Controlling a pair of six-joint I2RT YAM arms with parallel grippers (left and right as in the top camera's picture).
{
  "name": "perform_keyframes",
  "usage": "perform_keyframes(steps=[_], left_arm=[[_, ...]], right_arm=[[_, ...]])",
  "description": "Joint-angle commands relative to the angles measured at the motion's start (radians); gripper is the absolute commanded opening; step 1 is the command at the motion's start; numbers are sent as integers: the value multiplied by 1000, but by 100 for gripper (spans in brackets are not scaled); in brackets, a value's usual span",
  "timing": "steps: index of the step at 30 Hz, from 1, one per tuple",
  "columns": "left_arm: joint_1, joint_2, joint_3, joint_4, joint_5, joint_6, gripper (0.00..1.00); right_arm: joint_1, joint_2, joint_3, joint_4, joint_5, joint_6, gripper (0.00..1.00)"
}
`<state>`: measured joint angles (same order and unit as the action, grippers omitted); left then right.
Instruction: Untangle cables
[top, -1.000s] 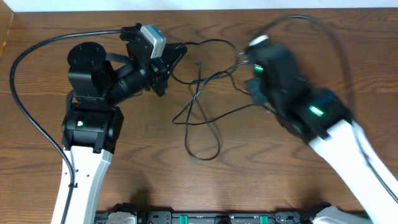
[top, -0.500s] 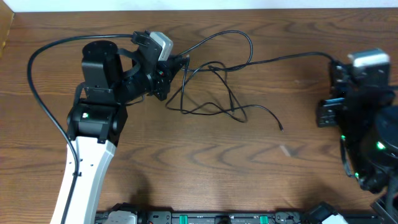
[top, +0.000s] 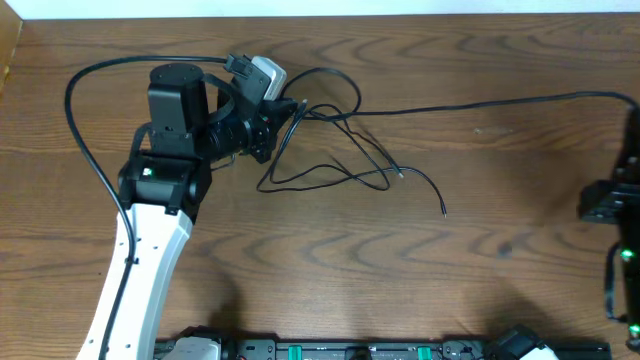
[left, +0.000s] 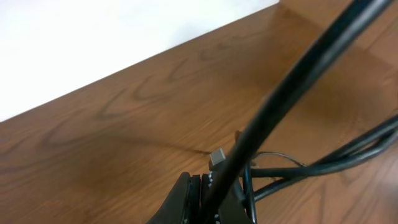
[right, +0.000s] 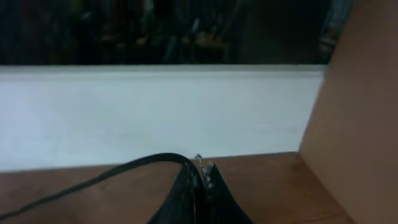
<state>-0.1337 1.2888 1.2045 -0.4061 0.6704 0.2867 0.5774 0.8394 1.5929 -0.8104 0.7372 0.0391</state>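
The cables (top: 335, 150) are shown as thin, light, limp black cords looped on the table (top: 420, 270) just right of the left gripper (top: 283, 112). Both jaws are closed on a strand: the left gripper at the tangle's edge, the right gripper (right: 200, 177) on one long strand drawn far right. The cords are judged slippery; hold is best taken near a plug end.

I'm seeing bare table (top: 330, 270) lying open across the near half, giving me passing room. Looped cables (top: 330, 170) are blocking the middle left, and one strand (top: 500, 103) is stretching across the far right like a tripwire toward that edge.
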Motion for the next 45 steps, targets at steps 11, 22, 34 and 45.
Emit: perform_keyframes(steps=[11,22,34,45], left_arm=[[18,78,3,-11,-145,20,95],[18,79,3,-13,-166,20,95],[16,79,3,-27,200,19,93],[-87,79,3,-163,283,33,82]], right_arm=[[-10,-24,159,10,298,-48,1],[-10,-24,187,5,376,-82,1],[-10,6,163,-151,20,35,1],[-10,423,126,-153,-415,-145,1]])
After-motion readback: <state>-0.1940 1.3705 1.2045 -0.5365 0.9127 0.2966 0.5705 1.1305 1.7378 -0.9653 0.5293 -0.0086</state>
